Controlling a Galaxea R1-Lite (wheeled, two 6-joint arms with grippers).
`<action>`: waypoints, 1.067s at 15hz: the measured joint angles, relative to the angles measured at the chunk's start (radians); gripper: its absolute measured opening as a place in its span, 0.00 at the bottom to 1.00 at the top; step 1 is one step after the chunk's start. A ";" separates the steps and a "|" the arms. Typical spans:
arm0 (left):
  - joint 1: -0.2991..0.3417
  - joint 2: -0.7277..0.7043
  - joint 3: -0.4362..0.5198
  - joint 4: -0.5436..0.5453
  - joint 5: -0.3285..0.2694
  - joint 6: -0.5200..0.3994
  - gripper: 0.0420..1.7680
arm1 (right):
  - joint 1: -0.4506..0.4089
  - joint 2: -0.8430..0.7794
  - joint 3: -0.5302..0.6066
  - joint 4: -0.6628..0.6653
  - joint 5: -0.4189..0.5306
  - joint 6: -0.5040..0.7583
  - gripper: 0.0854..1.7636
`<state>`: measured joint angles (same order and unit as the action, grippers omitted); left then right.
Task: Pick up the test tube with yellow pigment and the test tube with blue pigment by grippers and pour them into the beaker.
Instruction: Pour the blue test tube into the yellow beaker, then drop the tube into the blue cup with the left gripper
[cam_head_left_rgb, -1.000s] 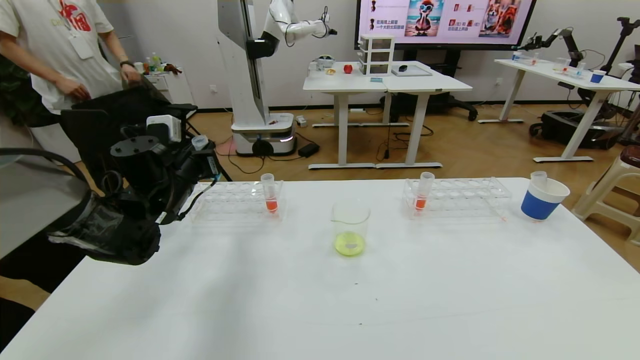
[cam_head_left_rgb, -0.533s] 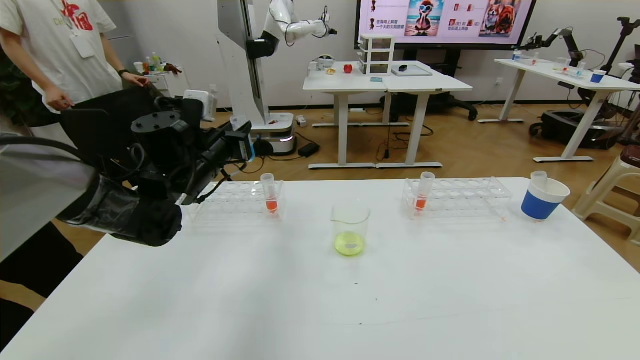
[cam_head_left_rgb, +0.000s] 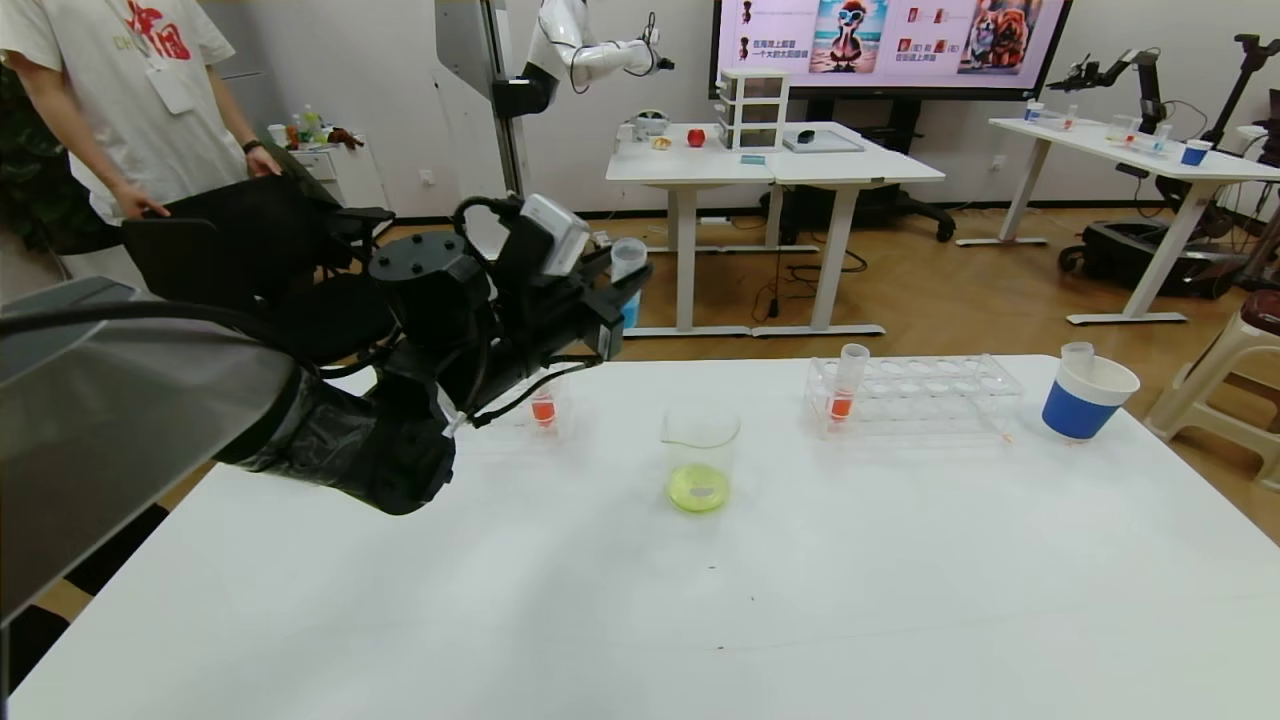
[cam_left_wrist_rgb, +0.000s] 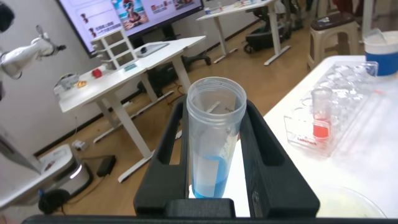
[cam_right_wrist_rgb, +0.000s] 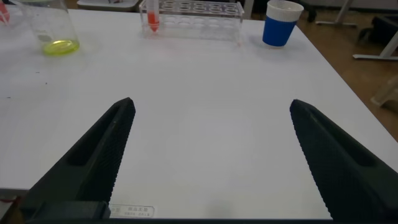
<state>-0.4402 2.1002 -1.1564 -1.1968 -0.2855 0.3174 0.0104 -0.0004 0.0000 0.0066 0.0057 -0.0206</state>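
My left gripper (cam_head_left_rgb: 622, 292) is shut on the test tube with blue pigment (cam_head_left_rgb: 628, 262) and holds it upright in the air, above the table's far edge and to the left of the beaker (cam_head_left_rgb: 700, 458). In the left wrist view the tube (cam_left_wrist_rgb: 213, 149) stands between the two black fingers (cam_left_wrist_rgb: 169, 146), with blue liquid in its lower part. The beaker holds a little yellow-green liquid. No tube with yellow liquid shows. My right gripper (cam_right_wrist_rgb: 211, 104) is open and empty over the near right part of the table; it is out of the head view.
Two clear racks stand at the back, the left one (cam_head_left_rgb: 470, 395) half hidden by my arm, the right one (cam_head_left_rgb: 930, 392). Each holds an orange-red tube (cam_head_left_rgb: 542, 402) (cam_head_left_rgb: 845, 385). A blue paper cup (cam_head_left_rgb: 1085, 402) with an empty tube stands far right. A person stands at the back left.
My left gripper has moved up and to the right with the blue tube, from the table's left edge toward the beaker. Nothing else on the table has moved.
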 joint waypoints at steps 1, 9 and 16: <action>-0.006 0.016 0.003 -0.021 -0.034 0.051 0.27 | 0.000 0.000 0.000 0.000 0.000 0.000 0.98; -0.006 0.172 -0.005 -0.168 -0.272 0.422 0.27 | 0.000 0.000 0.000 0.000 0.000 0.000 0.98; -0.003 0.224 -0.016 -0.198 -0.394 0.651 0.27 | 0.000 0.000 0.000 0.000 0.000 0.000 0.98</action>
<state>-0.4434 2.3240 -1.1719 -1.3945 -0.6796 0.9689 0.0104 -0.0004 0.0000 0.0062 0.0053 -0.0202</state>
